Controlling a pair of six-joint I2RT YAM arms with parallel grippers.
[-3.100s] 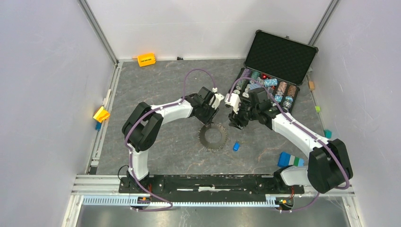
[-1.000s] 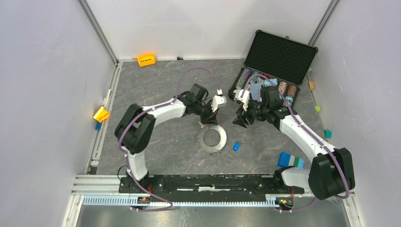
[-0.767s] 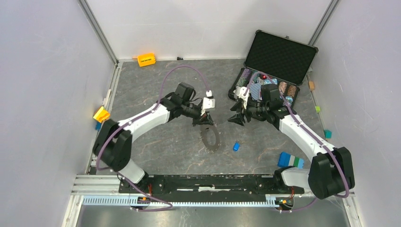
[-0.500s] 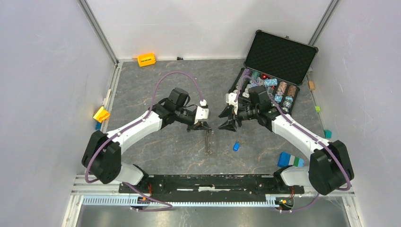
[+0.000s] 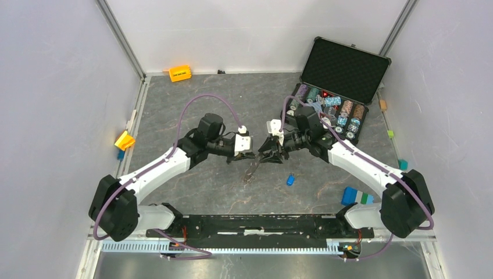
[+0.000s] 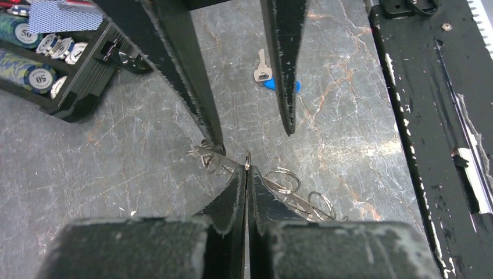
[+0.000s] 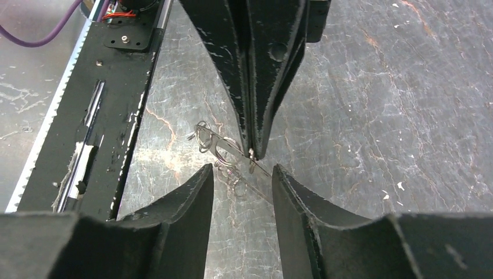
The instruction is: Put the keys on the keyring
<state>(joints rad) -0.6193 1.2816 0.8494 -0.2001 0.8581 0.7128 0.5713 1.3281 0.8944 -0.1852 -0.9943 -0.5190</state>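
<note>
Left wrist view: left gripper (image 6: pixel 247 172) clenched on the keyring (image 5: pixel 250 172), which hangs edge-on below it.
Right gripper (image 7: pixel 241 171) is part open, its fingers either side of the pinched rim at 3 o'clock of the left one. A blue key (image 5: pixel 290 180) lies on the table (image 5: pixel 192 104) at the ring's 4 o'clock, near but apart.

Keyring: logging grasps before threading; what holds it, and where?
Left gripper pinches the keyring by its thin rim; right gripper is open, holding nothing.
</note>
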